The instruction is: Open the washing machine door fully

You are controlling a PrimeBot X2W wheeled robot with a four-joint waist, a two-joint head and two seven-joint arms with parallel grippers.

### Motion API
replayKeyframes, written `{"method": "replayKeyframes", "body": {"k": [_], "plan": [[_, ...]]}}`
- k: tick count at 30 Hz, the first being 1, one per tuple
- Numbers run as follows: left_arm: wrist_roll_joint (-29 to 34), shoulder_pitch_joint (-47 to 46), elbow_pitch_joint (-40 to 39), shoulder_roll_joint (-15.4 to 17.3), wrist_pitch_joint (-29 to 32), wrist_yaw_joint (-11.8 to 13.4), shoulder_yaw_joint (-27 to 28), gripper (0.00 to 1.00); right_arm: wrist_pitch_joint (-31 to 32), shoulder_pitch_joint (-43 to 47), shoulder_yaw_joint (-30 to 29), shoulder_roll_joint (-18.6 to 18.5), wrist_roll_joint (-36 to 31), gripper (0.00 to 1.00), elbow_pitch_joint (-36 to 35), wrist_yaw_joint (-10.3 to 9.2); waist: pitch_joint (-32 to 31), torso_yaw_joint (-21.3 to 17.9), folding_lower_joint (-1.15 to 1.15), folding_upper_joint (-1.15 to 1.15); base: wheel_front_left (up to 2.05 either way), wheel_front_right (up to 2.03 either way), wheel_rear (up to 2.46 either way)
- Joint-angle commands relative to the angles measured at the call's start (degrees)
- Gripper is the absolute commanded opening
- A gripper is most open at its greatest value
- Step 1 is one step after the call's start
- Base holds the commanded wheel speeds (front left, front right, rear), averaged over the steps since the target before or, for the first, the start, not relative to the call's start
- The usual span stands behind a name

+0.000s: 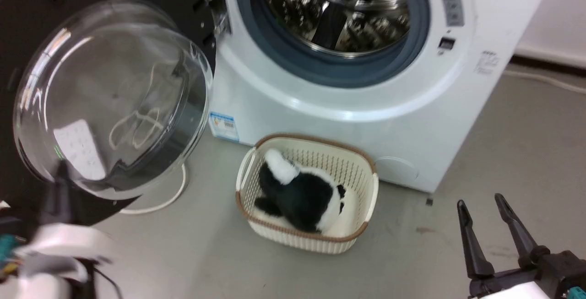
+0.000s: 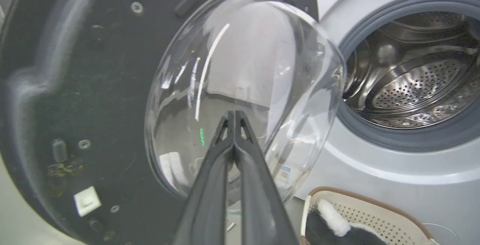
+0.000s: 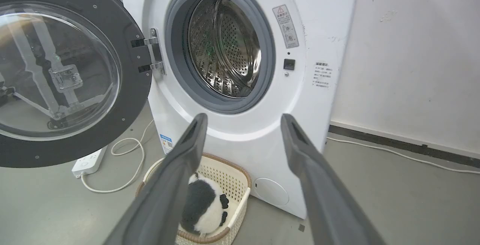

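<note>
Door position: the washing machine door [image 2: 240, 87] is swung far out on its metal hinge [image 3: 153, 51] and stands directly ahead of the left tool [image 2: 234, 117]. The washing machine [image 1: 320, 120] lies beyond that tool and to its right.
Left tool: the fingers are pressed together and nothing is held. The tips are set at the bulging clear window, but contact cannot be confirmed.
Right tool [image 1: 480, 199]: it is spread wide, empty, and held well back from the machine.
Handling: the door is judged rigid and fairly heavy, guided on an arc by its hinge. The glossy window is expected to be slippery, so a push is favoured over a grip.
Hold point: the black rim far from the hinge is judged best for leverage.
Floor [image 1: 503, 152]: grey and smooth. A basket [image 1: 366, 175] with a plush toy [image 1: 297, 193] lies ahead of and below the right tool, and a power strip [image 3: 90, 162] lies beneath the door.
Room: a pale wall [image 3: 412, 50] is seen to the right tool's right.
</note>
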Motion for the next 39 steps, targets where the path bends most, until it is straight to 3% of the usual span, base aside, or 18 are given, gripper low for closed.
{"method": "replayKeyframes", "body": {"k": [1, 3, 4, 5, 6, 14, 22, 39], "plan": [[0.7, 1.3, -1.0, -0.6, -0.2, 0.2, -0.8, 0.0, -0.3, 0.6, -0.5, 0.2, -0.7, 1.0, -0.2, 0.05, -2.2, -1.3, 0.01, 0.0, 0.0, 0.0, 0.0], [2.4, 3.3, -3.9, -1.6, 0.0, 0.9, -2.8, 0.0, -0.3, 1.0, -1.3, 0.4, -2.4, 1.0, -0.4, 0.05, -3.5, -2.2, 0.01, 0.0, 0.0, 0.0, 0.0], [3.0, 4.2, -5.1, -2.1, 0.3, 1.2, -3.7, 0.27, -0.3, 1.3, -1.7, 0.5, -2.9, 1.0, -0.5, 0.05, -4.1, -2.6, 0.01, 0.0, 0.0, 0.0, 0.0], [3.6, 5.1, -6.2, -2.5, 0.6, 1.6, -4.6, 0.82, -0.3, 1.5, -2.1, 0.5, -3.1, 1.0, -0.6, 0.05, -4.7, -3.2, 0.01, 0.0, 0.0, 0.0, 0.0], [4.3, 5.9, -7.3, -3.0, 0.8, 1.9, -5.6, 1.0, -0.3, 1.8, -2.3, 0.6, -3.2, 1.0, -0.7, 0.05, -5.3, -3.7, 0.01, 0.0, 0.0, 0.0, 0.0], [6.8, 11.4, -12.1, -7.1, 1.1, 3.0, -11.7, 1.0, -0.3, 3.3, -2.1, 0.8, -2.2, 1.0, -0.8, 0.05, -6.7, -7.9, 0.01, 0.0, 0.0, 0.0, 0.0], [8.6, 15.2, -12.3, -9.0, 0.6, 4.1, -15.0, 1.0, -0.3, 4.2, -1.4, 0.9, -0.6, 1.0, 0.0, 0.05, -7.0, -11.2, 0.01, 0.0, 0.0, 0.0, 0.0], [10.5, 15.1, -10.0, -9.5, 0.0, 4.8, -17.6, 1.0, -0.3, 4.6, -1.6, 0.9, -0.3, 1.0, 1.5, 0.05, -7.1, -11.8, 0.01, 0.0, 0.0, 0.0, 0.0]]}}
